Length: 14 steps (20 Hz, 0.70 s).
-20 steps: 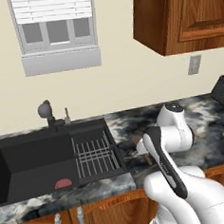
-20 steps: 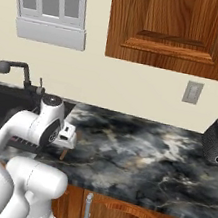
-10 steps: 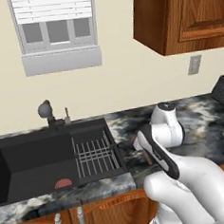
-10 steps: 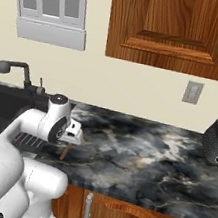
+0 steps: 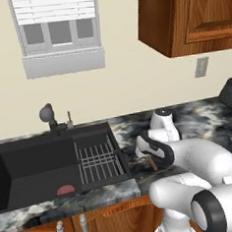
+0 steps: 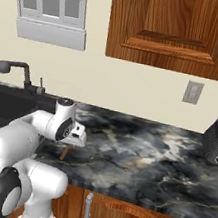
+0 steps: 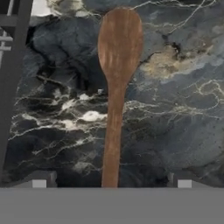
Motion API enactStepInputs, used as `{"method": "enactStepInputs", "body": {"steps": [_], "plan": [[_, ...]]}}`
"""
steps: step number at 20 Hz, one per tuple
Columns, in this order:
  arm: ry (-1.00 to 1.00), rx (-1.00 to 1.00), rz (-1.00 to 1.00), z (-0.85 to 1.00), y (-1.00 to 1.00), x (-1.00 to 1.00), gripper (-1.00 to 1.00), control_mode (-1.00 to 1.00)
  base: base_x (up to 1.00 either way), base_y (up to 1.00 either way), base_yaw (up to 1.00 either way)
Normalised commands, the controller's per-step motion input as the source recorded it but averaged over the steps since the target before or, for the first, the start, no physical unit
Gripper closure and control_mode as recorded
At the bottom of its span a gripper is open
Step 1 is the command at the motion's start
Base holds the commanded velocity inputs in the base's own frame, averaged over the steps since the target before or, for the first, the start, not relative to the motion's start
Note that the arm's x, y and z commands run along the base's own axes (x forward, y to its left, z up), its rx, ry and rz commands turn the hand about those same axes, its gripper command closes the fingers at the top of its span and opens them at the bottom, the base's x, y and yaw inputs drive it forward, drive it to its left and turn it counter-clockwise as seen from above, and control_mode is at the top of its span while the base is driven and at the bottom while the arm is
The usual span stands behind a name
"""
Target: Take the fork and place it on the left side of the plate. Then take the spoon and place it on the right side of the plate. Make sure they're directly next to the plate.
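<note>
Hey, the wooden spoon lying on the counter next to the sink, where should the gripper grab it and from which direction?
Probably on the handle of the spoon, from straight above. It lies flat on the marble counter, and its thin straight handle already runs between the fingertips of the open gripper, while the bowl is wider.

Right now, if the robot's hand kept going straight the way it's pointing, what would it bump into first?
Most likely the spoon. It lies on the dark marble counter straight ahead of the open gripper, its handle running between the two fingers. How much gap is left is hard to judge.
</note>
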Motion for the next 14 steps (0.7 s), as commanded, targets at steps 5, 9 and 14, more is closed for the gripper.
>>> {"method": "enactStepInputs", "body": {"steps": [5,9,14], "plan": [[0.00,0.00,0.00,-0.60,0.00,0.00,-1.00,-1.00,0.00,0.00,0.00],[0.00,0.00,0.00,-0.56,0.00,0.00,-1.00,-1.00,0.00,0.00,0.00],[0.00,0.00,0.00,-0.54,0.08,0.00,1.00,-1.00,0.00,0.00,0.00]]}}
